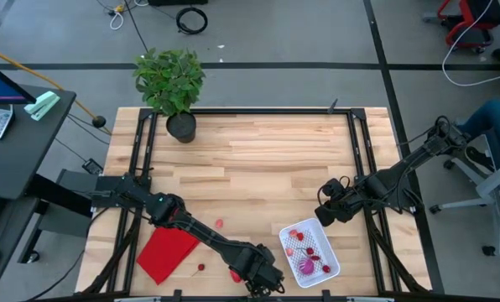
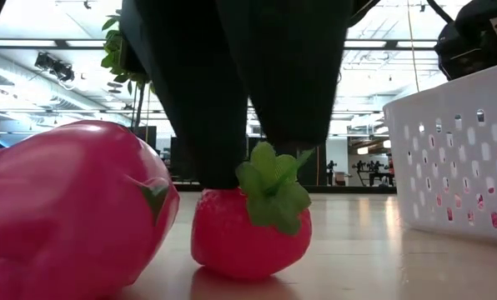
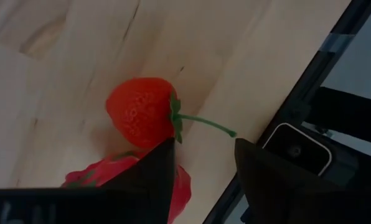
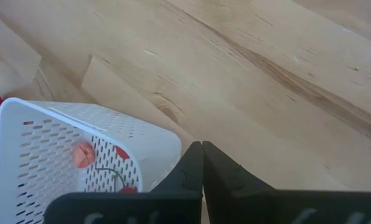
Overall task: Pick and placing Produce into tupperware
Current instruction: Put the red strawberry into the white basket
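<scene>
Low over the table's (image 1: 258,159) front edge, left gripper (image 1: 267,281) with fingers (image 3: 149,177) parted above a strawberry (image 3: 140,112), not touching it in the left wrist view; strawberry lying on the wood just beside a larger pink fruit (image 2: 69,212), leafy cap toward the black frame rail. Just beside to the right, white tupperware (image 1: 309,252) holding a purple ball (image 1: 305,268) and several small red pieces, with other bits loose on the wood near the red cloth (image 1: 167,254). Right gripper (image 1: 327,214) shut and empty, parked just behind the tupperware.
</scene>
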